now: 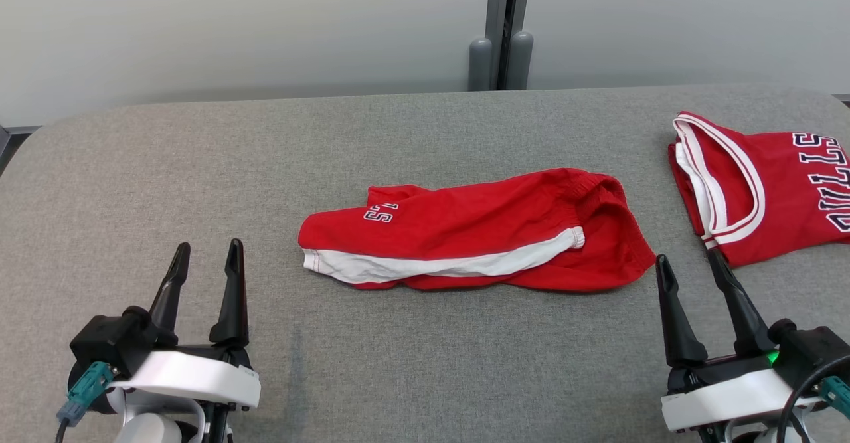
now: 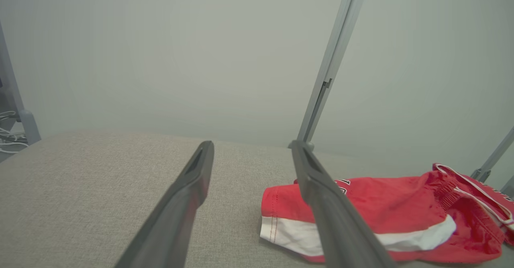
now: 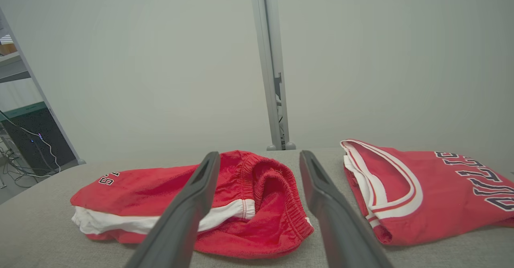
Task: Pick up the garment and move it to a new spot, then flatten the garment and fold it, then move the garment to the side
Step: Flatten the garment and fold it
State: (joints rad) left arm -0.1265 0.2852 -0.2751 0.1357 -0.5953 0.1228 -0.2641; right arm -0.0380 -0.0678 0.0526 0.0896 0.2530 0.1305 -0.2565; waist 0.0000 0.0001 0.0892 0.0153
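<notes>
From the head, red shorts [image 1: 478,230] lying mid grey table [image 1: 133,164], folded jersey [image 1: 764,184] far right, left gripper [image 1: 209,245] and right gripper [image 1: 686,256] wide, empty; from the left wrist, cables [image 2: 6,131] off-table; from the right wrist, gaping elastic waistband [image 3: 277,179] nearest the jersey.

A folded red jersey [image 1: 777,187] lies on the grey table [image 1: 199,164].

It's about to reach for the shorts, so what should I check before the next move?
1. The left gripper is open, empty: ok.
2. The right gripper is open, empty: ok.
3. The shorts lie on the table, unheld: ok.
4. The shorts are flat: not ok, waistband end bunched.
5. The jersey lies apart from the shorts: ok.
</notes>
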